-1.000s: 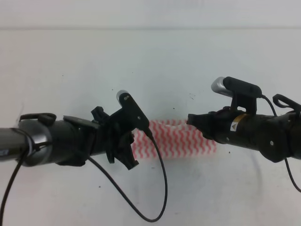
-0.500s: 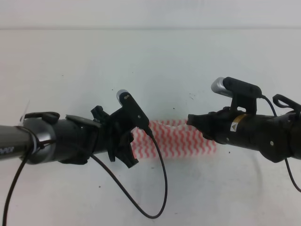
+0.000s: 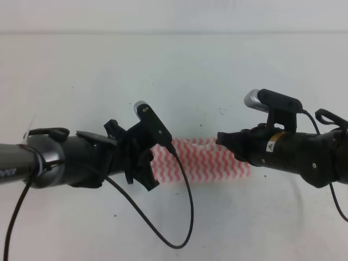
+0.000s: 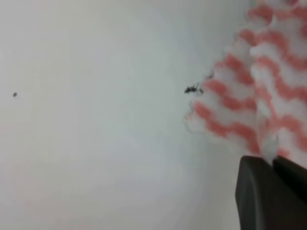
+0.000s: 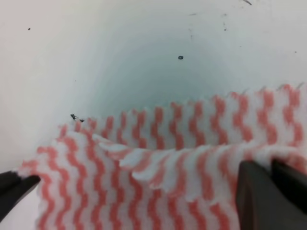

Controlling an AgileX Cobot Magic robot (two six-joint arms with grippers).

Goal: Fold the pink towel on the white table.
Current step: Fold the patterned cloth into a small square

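The pink towel lies as a narrow band of red-and-white zigzag stripes on the white table, between my two arms. My left gripper is at the towel's left end. In the left wrist view its dark jaws stand closed with the towel's edge pinched between them. My right gripper is over the towel's right part. In the right wrist view it is shut on a raised upper layer of the towel, which folds over a lower layer lying flat.
A black cable loops down from the left wrist over the table in front of the towel. Small dark specks dot the table beyond the towel. The table's far edge runs across the top.
The left arm has shifted slightly up and away, carrying its end of the towel. The right arm has not moved.
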